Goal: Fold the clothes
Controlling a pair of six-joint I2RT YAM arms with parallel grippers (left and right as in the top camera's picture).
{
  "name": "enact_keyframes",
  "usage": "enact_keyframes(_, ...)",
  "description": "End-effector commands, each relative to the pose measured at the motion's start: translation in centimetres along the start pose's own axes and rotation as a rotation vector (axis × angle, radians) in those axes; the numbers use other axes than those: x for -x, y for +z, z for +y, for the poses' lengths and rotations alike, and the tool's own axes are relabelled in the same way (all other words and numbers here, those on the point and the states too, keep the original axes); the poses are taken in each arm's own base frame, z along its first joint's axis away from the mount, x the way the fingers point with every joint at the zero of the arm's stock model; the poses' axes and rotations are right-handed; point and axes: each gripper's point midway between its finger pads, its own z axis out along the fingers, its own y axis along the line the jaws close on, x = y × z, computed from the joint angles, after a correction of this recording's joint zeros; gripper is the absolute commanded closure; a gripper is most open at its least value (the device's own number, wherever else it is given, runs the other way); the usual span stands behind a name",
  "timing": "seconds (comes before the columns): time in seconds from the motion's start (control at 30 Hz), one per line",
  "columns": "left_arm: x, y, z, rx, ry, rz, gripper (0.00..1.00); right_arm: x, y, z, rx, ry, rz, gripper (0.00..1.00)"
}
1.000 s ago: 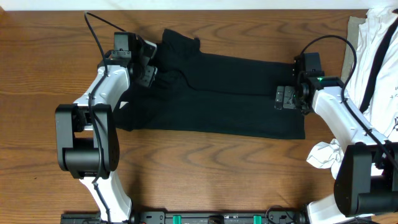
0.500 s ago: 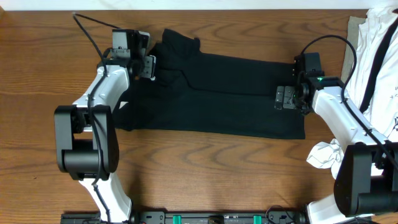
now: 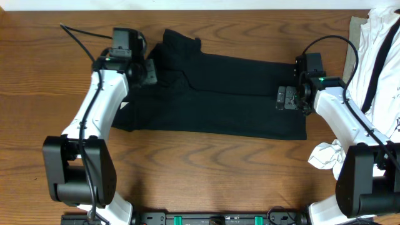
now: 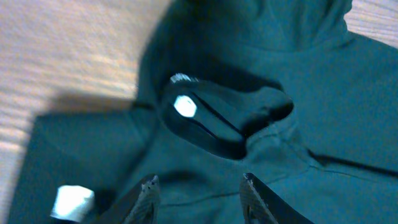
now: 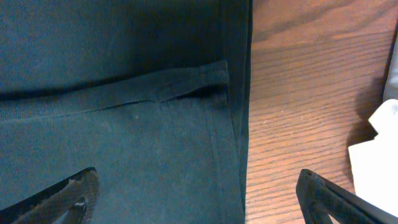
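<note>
The clothes (image 3: 219,94) lie spread across the table (image 3: 50,144). The left arm (image 3: 103,103) reaches forward, left gripper (image 4: 199,186) half-parted, empty, above the neck opening (image 4: 224,121); the right gripper (image 3: 283,99) gapes wide over the opposite hem (image 5: 239,124).

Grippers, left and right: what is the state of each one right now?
Left gripper: jaws partly open above the black garment, holding nothing.
Right gripper: jaws wide open, holding nothing.

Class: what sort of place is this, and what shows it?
Probably a robotics lab bench for laundry folding: left arm and right arm at a wooden table, black garment spread out, white garments piled aside.
</note>
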Motion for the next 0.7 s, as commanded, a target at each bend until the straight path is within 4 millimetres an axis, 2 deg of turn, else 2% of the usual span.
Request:
enact_keyframes(0.0,-1.8,1.7,0.2,0.015,-0.180,0.056,0.56,0.5,-0.4,0.0,0.003,0.005,-0.015,0.01)
enact_keyframes(0.2,-2.4,2.8,0.3,0.032,-0.353,0.084,0.57,0.5,-0.4,0.0,0.003,0.005,-0.015,0.01)
enact_keyframes(0.4,-3.9,4.9,-1.0,0.042,-0.379,0.133,0.57,0.5,-0.4,0.0,0.003,0.005,-0.015,0.01)
enact_keyframes(0.57,-4.0,6.5,-2.5,0.022,-0.357,0.123,0.57,0.5,-0.4,0.0,0.003,0.005,-0.015,0.01)
enact_keyframes(0.67,-3.8,7.1,-2.5,0.034,-0.371,0.105,0.57,0.5,-0.4,0.0,0.003,0.005,-0.015,0.01)
